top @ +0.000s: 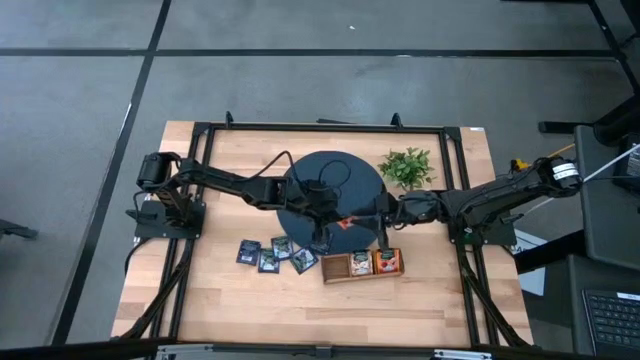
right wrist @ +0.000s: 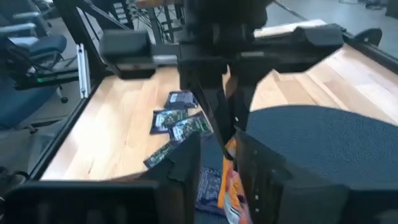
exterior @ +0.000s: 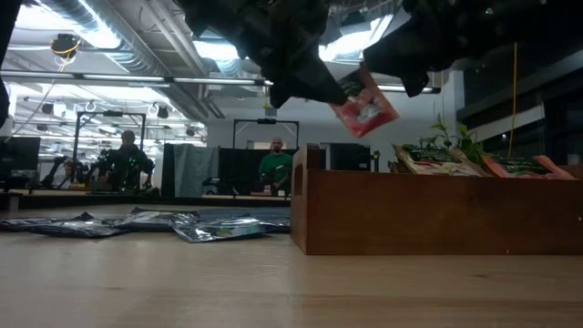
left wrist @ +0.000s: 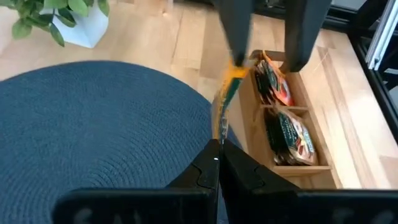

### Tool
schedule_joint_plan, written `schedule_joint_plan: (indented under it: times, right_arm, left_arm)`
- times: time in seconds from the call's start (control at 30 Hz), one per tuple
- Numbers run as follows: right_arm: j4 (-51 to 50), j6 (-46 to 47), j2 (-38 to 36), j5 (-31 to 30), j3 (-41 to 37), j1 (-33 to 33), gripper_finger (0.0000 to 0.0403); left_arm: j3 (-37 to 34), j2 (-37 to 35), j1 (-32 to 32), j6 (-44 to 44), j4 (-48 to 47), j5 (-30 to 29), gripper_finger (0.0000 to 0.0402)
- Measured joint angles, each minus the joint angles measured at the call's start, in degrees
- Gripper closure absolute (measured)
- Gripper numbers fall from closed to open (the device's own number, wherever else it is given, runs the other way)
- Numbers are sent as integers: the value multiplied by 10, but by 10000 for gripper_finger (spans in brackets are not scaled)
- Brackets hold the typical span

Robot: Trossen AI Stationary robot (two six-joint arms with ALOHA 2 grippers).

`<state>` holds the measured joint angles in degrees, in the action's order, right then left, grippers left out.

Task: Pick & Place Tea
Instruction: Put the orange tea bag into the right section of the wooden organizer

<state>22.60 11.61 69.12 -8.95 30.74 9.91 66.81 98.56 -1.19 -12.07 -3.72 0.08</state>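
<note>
An orange-red tea sachet (top: 345,222) hangs in the air over the near edge of the round dark mat (top: 330,175), just beyond the wooden tray (top: 330,268). My left gripper (left wrist: 217,155) comes from the table's left and is shut on it. My right gripper (right wrist: 221,168) comes from the right and stands open, its fingers on either side of the sachet's other end (left wrist: 235,71). In the low view the sachet (exterior: 364,105) hangs tilted. Two tray compartments hold more sachets (left wrist: 289,134). Several dark sachets (top: 275,255) lie flat on the table left of the tray. My left gripper pinches one edge of the orange-red sachet (left wrist: 216,132) between its two shut fingers, slanting down from the table's left. The sachet sticks out ahead of the fingers, seen edge-on, lifted clear above the mat's edge. My right gripper: I cannot tell whether a finger (left wrist: 235,37) touches the sachet's far end.
A small green plant in a white pot (top: 407,167) stands at the back right of the mat. A black frame (top: 200,130) runs round the table. People sit at desks in the room far behind (exterior: 276,164).
</note>
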Motion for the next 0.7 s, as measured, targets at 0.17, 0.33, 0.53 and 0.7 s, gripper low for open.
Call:
schedule_joint_plan:
  times: [0.17,0.33,0.53,0.7]
  right_arm:
    - [4,0,0,0,0,0,341]
    - [4,-1,-1,-8,0,0,360]
    - [0,-25,-1,-19,0,0,360]
    - [0,-30,-1,-31,0,-1,329]
  left_arm:
    - [0,0,0,9,10,-2,399]
    - [0,0,-1,14,14,-2,399]
    - [0,0,-8,19,13,-1,399]
    - [-1,0,-11,19,9,-1,399]
